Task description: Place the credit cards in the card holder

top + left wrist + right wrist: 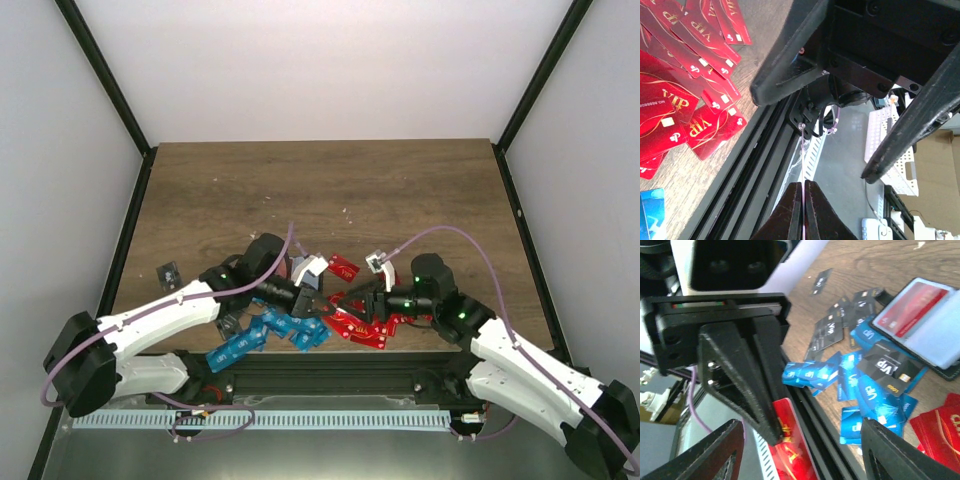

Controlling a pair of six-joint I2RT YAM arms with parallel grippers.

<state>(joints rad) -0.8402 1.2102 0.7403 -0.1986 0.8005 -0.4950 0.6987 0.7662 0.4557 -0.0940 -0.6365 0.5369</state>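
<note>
The credit cards (362,328), strewn near the counter's (320,190) front edge, were judged light, stiff and slippery, best pinched across an edge. A red card (790,440) was clamped by the left fingers (790,215). The right fingers (715,455) were spread wide, empty. The card holder (945,345) was laid open, one red card sleeved inside.

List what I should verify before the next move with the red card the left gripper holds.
1. Left gripper shut on red card: ok.
2. Right gripper open, facing it: ok.
3. Card far enough inside the right gripper: cannot tell.
4. Card holder lying open: ok.
5. Free pocket beside the stowed card: looks empty, ok.
</note>
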